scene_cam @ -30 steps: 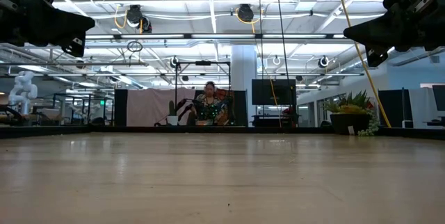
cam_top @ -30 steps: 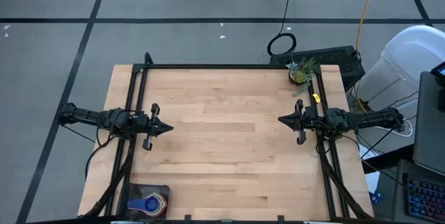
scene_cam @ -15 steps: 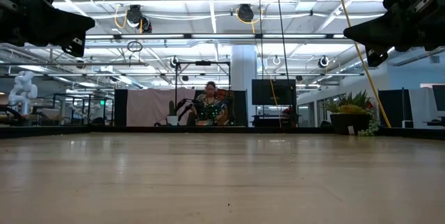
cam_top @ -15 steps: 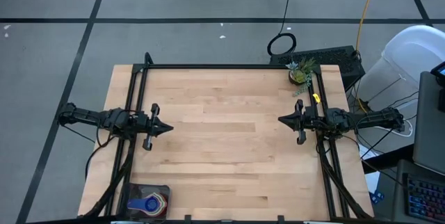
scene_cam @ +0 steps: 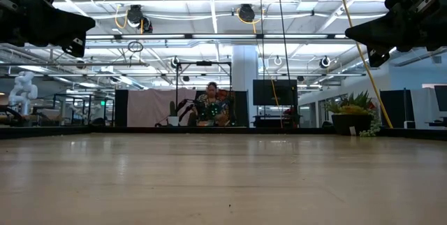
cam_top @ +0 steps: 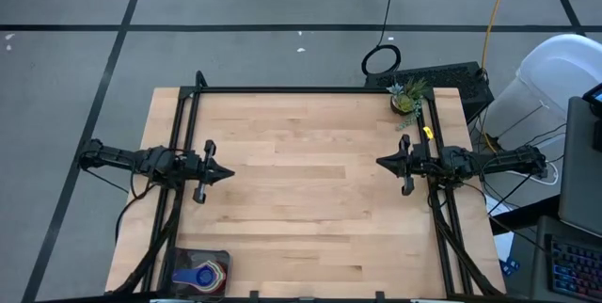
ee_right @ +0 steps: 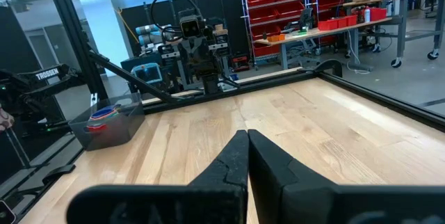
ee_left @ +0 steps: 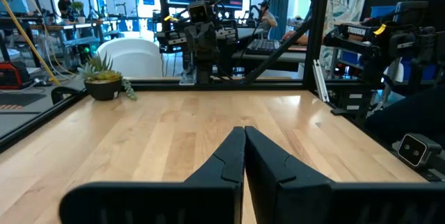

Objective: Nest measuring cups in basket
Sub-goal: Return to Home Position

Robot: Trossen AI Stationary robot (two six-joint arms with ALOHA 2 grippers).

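Note:
The dark grey basket [cam_top: 199,271] stands on its base at the table's near left corner. The measuring cups [cam_top: 201,275] sit nested inside it, blue, yellow and red showing. The right wrist view shows the basket [ee_right: 110,122] with the cups [ee_right: 103,113] in it. My left gripper [cam_top: 229,174] hovers shut over the table's left side, far from the basket. My right gripper [cam_top: 380,162] hovers shut over the right side. Their shut fingers show in the left wrist view [ee_left: 244,132] and the right wrist view [ee_right: 247,135].
A small potted plant [cam_top: 406,98] stands at the table's far right corner. A dark frame [cam_top: 310,89] runs along the far edge and both sides. Bare wood [cam_top: 301,181] lies between the two grippers. A person [scene_cam: 211,106] sits in the room beyond.

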